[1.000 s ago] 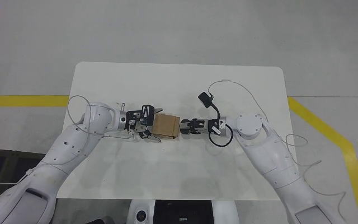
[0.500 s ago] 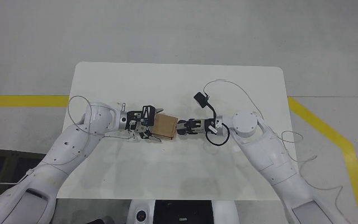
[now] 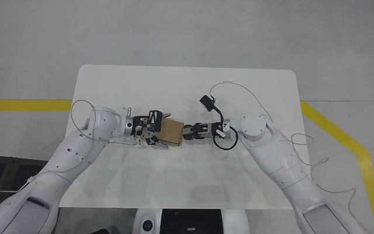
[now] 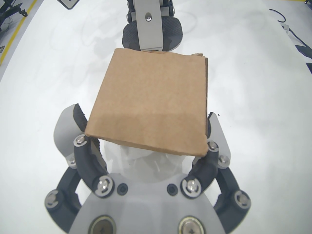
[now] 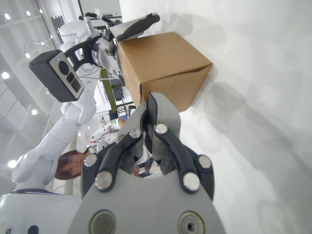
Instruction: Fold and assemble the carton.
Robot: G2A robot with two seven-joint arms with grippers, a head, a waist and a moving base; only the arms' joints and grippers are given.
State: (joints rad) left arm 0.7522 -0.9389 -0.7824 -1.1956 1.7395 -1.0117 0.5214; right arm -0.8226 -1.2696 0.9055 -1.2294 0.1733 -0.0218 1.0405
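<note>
Central on the tabletop (image 3: 105, 82), the slightly askew carton (image 3: 171, 132) sits between the left gripper's open fingers; the pinched-together right gripper (image 5: 150, 98) touches its opposite face.

It looks like a robotics lab hall: a white table (image 3: 269, 82) stands on a smooth grey floor (image 3: 187, 29) marked with yellow lines (image 3: 35, 105), under round ceiling lights (image 5: 5, 75).

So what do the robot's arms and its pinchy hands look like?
The left arm and right arm are smooth, rounded and white, each with a thin white cable looping beside it. The right one also has a black cable. The left gripper and right gripper have silver metal fingers with bumpy black pads, black links and shiny screws. A black camera box sits on each wrist.
</note>
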